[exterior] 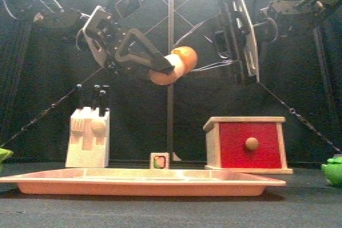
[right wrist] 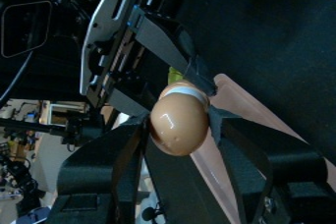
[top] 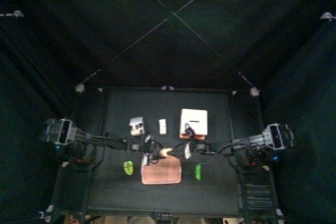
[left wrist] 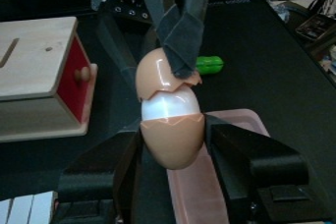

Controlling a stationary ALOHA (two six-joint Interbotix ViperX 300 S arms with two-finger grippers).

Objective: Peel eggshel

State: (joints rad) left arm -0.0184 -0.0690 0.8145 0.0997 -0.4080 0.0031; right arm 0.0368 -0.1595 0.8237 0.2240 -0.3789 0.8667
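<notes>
Pink tray (exterior: 40,182), flat, at front of black surface (exterior: 174,207); taken as landmark.

Left of tray, at surface edge: green piece (exterior: 4,155), partly out of view.

Above tray's left part: white slotted block (exterior: 88,137), upright, standing behind tray.

High above tray, left of middle: left tool (exterior: 150,64), slanting in from left, pinching one end of egg.

High above tray's middle: egg (exterior: 175,64), held in the air between both tools. Eggshel (left wrist: 164,76) tan-orange, cracked round the middle, whitish band (left wrist: 171,105) exposed there in left wrist view; unbroken tan end (right wrist: 182,125) facing right wrist camera.

Behind tray's middle: small cube (exterior: 160,160) on surface.

High above tray, right of middle: right tool (exterior: 221,64), spread wide, one jaw either side of egg's other end; contact with shell not clear.

Above tray's right part: wooden box with red front and round knob (exterior: 246,144), standing behind tray.

Right of tray: second green piece (exterior: 333,170) on surface.
</notes>
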